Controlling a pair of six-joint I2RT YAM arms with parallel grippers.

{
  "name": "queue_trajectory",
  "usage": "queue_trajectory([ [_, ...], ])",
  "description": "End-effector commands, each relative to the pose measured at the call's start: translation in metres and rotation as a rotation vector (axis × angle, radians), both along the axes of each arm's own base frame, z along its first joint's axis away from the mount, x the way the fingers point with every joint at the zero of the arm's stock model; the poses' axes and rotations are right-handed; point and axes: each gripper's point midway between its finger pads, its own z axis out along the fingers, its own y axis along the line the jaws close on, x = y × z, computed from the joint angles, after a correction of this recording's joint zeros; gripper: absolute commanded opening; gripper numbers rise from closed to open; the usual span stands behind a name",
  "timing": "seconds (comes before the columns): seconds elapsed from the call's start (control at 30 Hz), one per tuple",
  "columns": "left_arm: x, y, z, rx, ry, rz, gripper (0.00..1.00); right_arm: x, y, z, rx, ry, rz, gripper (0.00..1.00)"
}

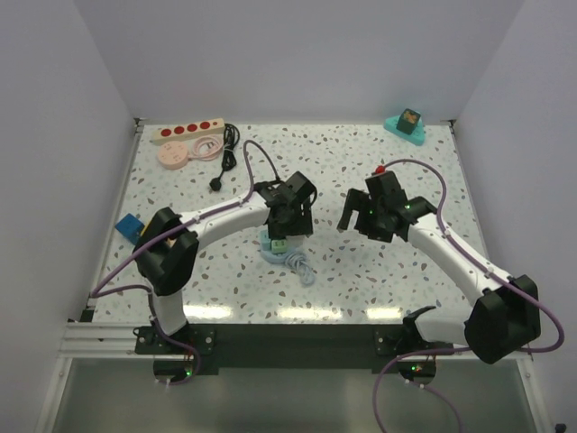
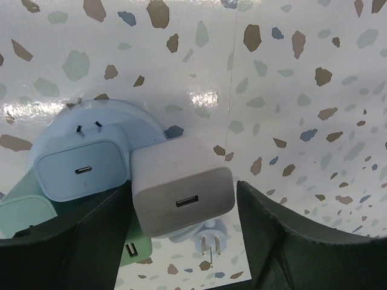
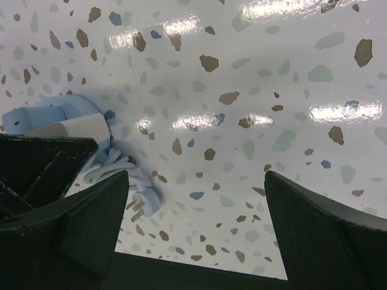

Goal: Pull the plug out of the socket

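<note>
Seen from above, two black-and-white arms reach from the near edge of a speckled table (image 1: 424, 162). The left arm bends in toward the table's middle. Its wrist is turned down, so the left gripper (image 1: 288, 221) hangs over a pale-blue round hub (image 1: 270, 253) crowded with chargers. In the left wrist view the jaws stand apart on either side of a grey charger block (image 2: 181, 202), close to it but not clamped, with a sliver of gap at one finger. The right arm angles in likewise. The right gripper (image 1: 358, 216) hovers with its jaws wide open over bare table, beside a light-blue cable bundle (image 3: 130, 181). The socket (image 1: 187, 132) is the pale-blue hub; a cream strip with red outlets lies at the far left corner. The plug (image 1: 216, 184) is the grey charger block, still on the hub, and a black cord lies near the strip.
</note>
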Motion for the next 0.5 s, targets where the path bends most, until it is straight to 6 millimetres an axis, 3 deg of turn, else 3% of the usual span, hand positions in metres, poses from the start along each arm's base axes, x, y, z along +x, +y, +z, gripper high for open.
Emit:
queue_trajectory([
  [0.0, 0.007, -0.012, -0.007, -0.032, -0.018, -0.031, 0.72, 0.004, 0.003, 0.001, 0.032, -0.013, 0.0, 0.96],
  [0.07, 0.007, -0.017, -0.004, -0.063, -0.027, -0.058, 0.63, 0.004, 0.003, 0.0, 0.034, -0.016, -0.001, 0.95],
  [0.1, 0.007, -0.019, 0.001, -0.082, -0.037, -0.075, 0.47, 0.005, 0.001, -0.001, 0.033, -0.015, -0.005, 0.94],
  [0.17, 0.007, -0.027, 0.008, -0.117, -0.052, -0.127, 0.31, 0.006, -0.002, -0.005, 0.032, -0.014, -0.016, 0.93],
  [0.2, 0.007, -0.03, 0.013, -0.13, -0.06, -0.143, 0.18, 0.007, -0.003, -0.007, 0.031, -0.013, -0.021, 0.92],
  [0.3, 0.007, -0.042, 0.031, -0.181, -0.083, -0.228, 0.02, 0.01, 0.0, -0.011, 0.077, -0.012, -0.016, 0.9],
  [0.47, 0.004, -0.065, 0.079, -0.356, -0.179, -0.39, 0.0, 0.026, 0.016, -0.008, 0.24, -0.056, 0.025, 0.91],
])
